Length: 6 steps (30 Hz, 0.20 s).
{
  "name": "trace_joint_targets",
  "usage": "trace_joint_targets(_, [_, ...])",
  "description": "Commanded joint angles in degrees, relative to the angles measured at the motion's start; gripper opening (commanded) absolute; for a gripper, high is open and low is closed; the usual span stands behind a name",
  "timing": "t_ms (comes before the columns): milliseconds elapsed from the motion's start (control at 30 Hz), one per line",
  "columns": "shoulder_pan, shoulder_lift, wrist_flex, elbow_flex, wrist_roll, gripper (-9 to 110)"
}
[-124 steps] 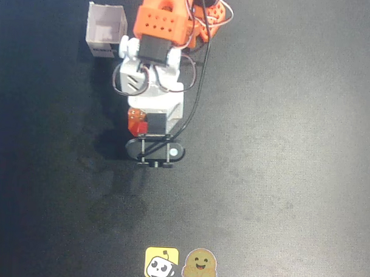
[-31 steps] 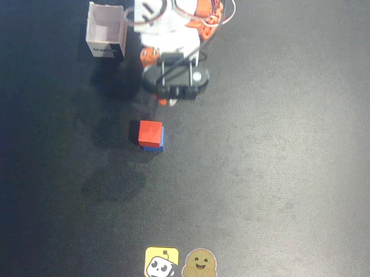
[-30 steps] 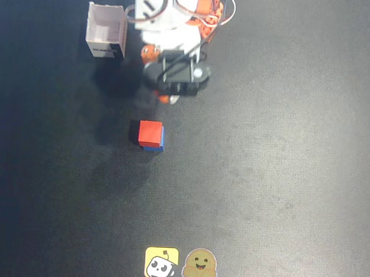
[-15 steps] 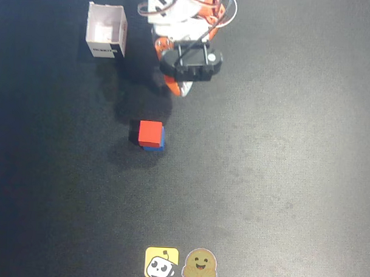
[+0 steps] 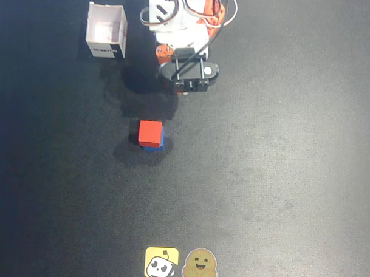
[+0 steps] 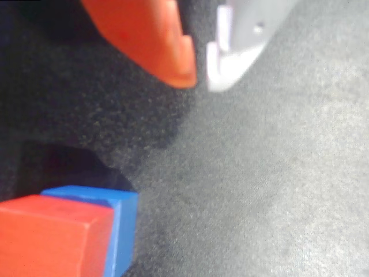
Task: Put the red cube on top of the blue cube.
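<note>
The red cube [image 5: 150,132] sits on top of the blue cube [image 5: 155,148] near the middle of the dark mat, slightly offset, so a strip of blue shows along one side. In the wrist view the red cube [image 6: 52,236] and the blue cube [image 6: 124,222] under it are at the lower left. My gripper [image 6: 200,78] is at the top of the wrist view, above bare mat and apart from the stack. Its orange finger [image 6: 144,34] and white finger [image 6: 230,57] are nearly touching, with nothing between them. In the overhead view the gripper [image 5: 177,89] is tucked under the folded arm, behind the stack.
A taller white open-topped box [image 5: 106,31] stands at the back left in the overhead view. The arm's base [image 5: 180,17] is at the top centre. Two stickers [image 5: 180,264] lie at the front edge of the mat.
</note>
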Motion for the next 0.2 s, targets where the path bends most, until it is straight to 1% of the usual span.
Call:
trace_joint_targets(0, [-0.18,0.62,0.18,-0.35,-0.53,0])
trace_joint_targets(167, [-0.18,0.62,0.18,-0.35,-0.18,0])
